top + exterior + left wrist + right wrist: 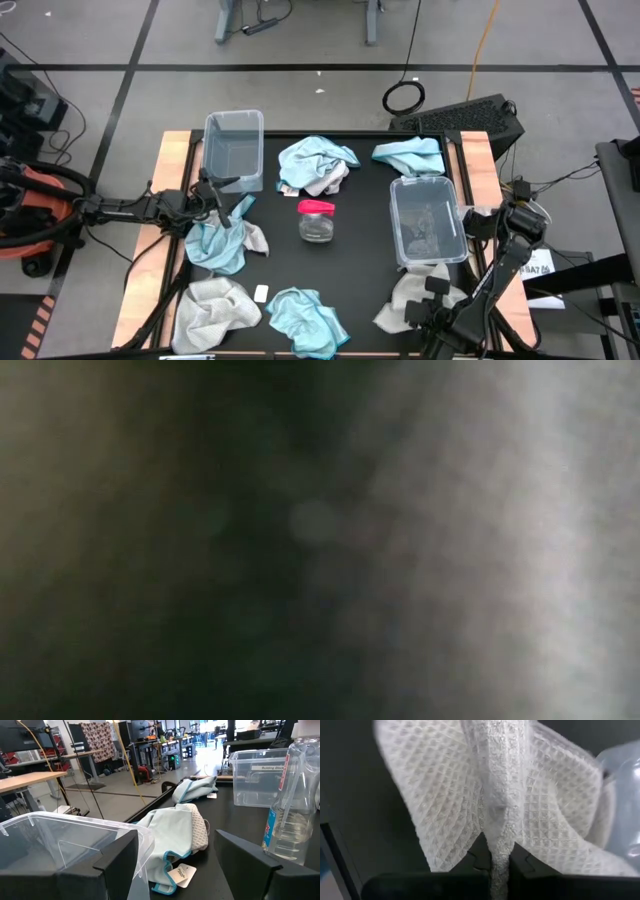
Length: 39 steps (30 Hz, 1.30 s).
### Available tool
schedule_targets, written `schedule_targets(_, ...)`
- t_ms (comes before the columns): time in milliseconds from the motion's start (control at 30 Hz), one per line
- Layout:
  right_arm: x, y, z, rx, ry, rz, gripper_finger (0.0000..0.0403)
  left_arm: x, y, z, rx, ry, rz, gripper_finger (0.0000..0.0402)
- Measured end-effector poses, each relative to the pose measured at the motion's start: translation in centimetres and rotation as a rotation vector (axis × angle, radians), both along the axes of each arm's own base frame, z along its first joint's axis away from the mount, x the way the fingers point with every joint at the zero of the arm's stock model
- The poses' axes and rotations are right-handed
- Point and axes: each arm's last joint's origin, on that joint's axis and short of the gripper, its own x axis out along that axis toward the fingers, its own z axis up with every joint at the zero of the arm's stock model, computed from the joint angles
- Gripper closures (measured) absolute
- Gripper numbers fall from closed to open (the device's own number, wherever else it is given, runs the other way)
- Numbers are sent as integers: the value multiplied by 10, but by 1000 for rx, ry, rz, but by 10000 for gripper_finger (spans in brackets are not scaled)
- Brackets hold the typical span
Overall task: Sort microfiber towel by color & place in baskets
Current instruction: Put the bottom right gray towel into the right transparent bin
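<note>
Down at the near right corner of the bench [350, 215], the right gripper [492, 865] is pinching a fold of a white waffle-weave towel [520, 805], its fingers clenched tight on the cloth. In the high view that towel [412, 297] is lying just beside the near end of the right basket [427, 220], which is sitting lengthwise along the bench's right side and seems to be holding nothing but reflections.

Across the bench, the left gripper [185, 865] is hovering with its fingers spread wide and holding nothing, close to the left basket [234, 150] at the far left corner; this basket is also showing no towel inside. A blue towel with a grey one tucked against it [222, 240] is lying below that gripper.

Between the baskets, a clear spray bottle with a pink head [316, 220] is standing upright at mid-bench. Beyond it, a blue and white towel heap [317, 165] is resting near the far edge, and another blue towel [410, 155] is lying just beyond the right basket. At the near edge, a grey towel [212, 312] and a blue towel [308, 318] are lying side by side. The low view is showing only blur.
</note>
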Motion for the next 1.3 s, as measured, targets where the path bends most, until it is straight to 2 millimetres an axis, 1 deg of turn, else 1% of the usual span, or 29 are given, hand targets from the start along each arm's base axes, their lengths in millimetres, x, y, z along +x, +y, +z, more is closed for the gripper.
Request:
schedule_targets(300,16,-9,30,-66,-56,72,399,0,0,0,0,0,0,139)
schedule_targets(633,21,-38,74,-100,-254,126,399,0,0,0,0,0,0,139)
schedule_targets(1033,12,-80,132,-179,-519,211,399,0,0,0,0,0,0,139)
schedule_targets(1300,-2,-106,165,-295,-697,240,399,0,0,0,0,0,0,139)
